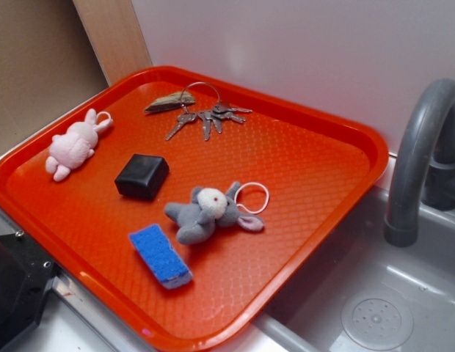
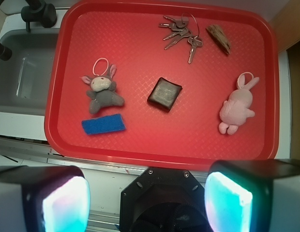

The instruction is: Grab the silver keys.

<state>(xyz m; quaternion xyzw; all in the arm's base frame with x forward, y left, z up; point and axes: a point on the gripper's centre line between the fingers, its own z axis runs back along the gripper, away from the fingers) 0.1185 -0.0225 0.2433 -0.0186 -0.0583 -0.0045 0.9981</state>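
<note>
Keys untouched; grab not begun.
The silver keys lie at the tray's twelve o'clock (fob alongside); the gripper looks wide open and empty, well short.

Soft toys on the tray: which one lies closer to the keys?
The pink rabbit, at the tray's edge; the grey donkey lies farther from the keys, beside the blue sponge.

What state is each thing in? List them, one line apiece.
Keys: flat on the tray, fanned from the ring, fob beside them, untouched.
Tool: open, holding nothing, back from the tray's near edge.
Donkey: lying on the tray, cord loop at its head.
Rabbit: lying flat on the tray.
Black block: resting flat mid-tray.
Sponge: flat beside the donkey.
Tray: level, beside the sink.
</note>
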